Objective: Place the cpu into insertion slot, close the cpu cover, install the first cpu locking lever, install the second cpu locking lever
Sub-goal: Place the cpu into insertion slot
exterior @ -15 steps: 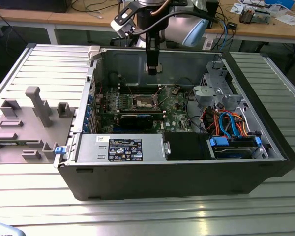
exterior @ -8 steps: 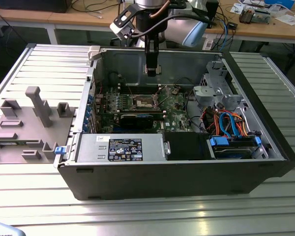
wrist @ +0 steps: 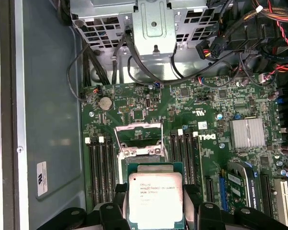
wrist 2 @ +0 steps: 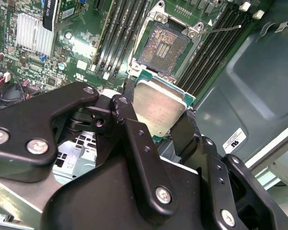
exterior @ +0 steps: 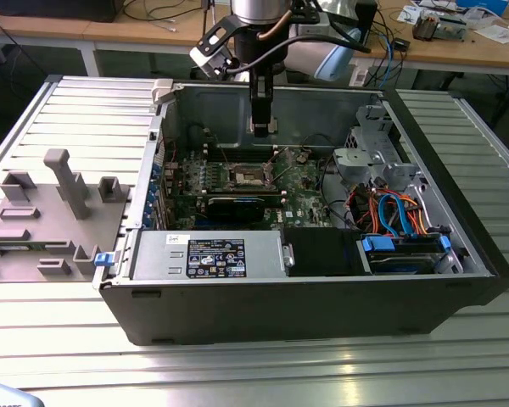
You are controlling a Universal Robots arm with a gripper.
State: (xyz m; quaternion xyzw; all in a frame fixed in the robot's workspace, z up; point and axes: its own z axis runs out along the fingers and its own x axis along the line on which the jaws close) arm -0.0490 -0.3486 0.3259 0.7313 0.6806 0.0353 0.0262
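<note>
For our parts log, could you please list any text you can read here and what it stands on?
cpu, held in the gripper: lines of fine print, too small to read.
White sticker on the case wall: a UL mark, the rest too small to read.
Label on the power supply: blurred, unreadable.

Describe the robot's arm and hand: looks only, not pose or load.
The arm ends in a silver-grey metal cylinder, with black cables looping beside it. The hand is matte black: flat angular link plates joined by silver screws, narrowing to two slim fingers.
</note>
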